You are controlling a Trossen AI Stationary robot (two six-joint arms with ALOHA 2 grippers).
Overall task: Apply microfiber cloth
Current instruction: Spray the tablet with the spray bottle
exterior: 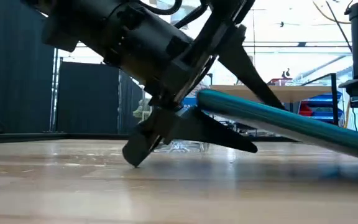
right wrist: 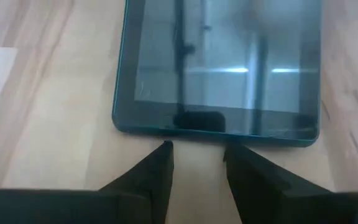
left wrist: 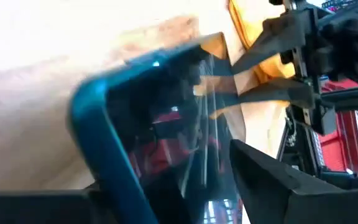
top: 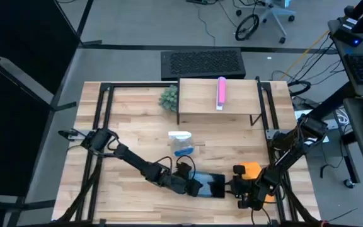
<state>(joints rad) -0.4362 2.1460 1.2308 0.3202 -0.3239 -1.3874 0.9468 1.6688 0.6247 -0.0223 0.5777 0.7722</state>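
Note:
A dark tablet (top: pixel 214 186) with a teal rim lies near the table's near edge, between my two grippers. My left gripper (top: pixel 196 185) is shut on its left end. In the low view the tablet (exterior: pixel 291 121) slants, with that end raised. My right gripper (right wrist: pixel 196 152) stands just off the tablet's right edge (right wrist: pixel 216 134), its fingers open by a narrow gap with nothing between them. The orange microfiber cloth (top: pixel 252 170) lies on the table under my right arm, behind that gripper, and shows also in the left wrist view (left wrist: pixel 241 25). My left gripper holds the tablet by its left end (exterior: pixel 213 99), reaching in from the table's left. One finger (left wrist: pixel 272 180) lies over the screen side, the other below the back. That end is lifted and the tablet slopes down toward its right end; that end rests on the table.
A raised wooden shelf (top: pixel 194 104) at the far middle carries a pink bar (top: pixel 220 93). Beside it stands a small green plant (top: pixel 168 96). A white and blue item (top: pixel 181 144) lies mid-table. Black frame rails (top: pixel 99 113) run along the table's sides.

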